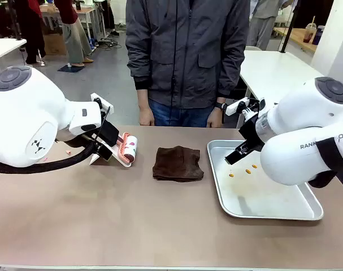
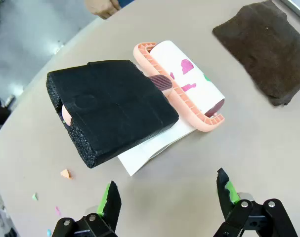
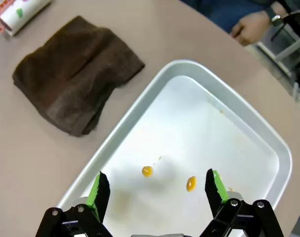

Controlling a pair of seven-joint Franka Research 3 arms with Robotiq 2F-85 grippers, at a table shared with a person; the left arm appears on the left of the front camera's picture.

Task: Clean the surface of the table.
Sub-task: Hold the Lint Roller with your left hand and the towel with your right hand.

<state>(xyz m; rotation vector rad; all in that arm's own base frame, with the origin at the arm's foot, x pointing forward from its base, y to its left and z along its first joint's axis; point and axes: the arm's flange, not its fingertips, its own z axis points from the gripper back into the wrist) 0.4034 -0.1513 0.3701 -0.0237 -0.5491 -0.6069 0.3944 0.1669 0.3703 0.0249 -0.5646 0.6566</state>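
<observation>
The taupe table [image 1: 103, 220] carries a lint roller [image 1: 127, 148] with a pink frame and a white roll speckled with pink and green bits [image 2: 189, 84]. Its handle is wrapped in black foam [image 2: 110, 106] and rests on a white sheet. My left gripper [image 2: 167, 190] hovers open just short of the foam handle, touching nothing; in the front view the left gripper [image 1: 103, 151] sits right beside the roller. My right gripper [image 3: 157, 183] is open above the silver tray [image 3: 248, 128], over three orange crumbs [image 3: 147, 171]. The right gripper [image 1: 234, 158] hangs at the tray's far-left corner.
A folded brown cloth [image 1: 178, 164] lies mid-table between roller and tray [image 1: 273, 212]. Small coloured paper scraps [image 2: 65, 173] dot the table to the left of the roller. A person [image 1: 185, 56] stands at the far edge, hands hanging by the table edge.
</observation>
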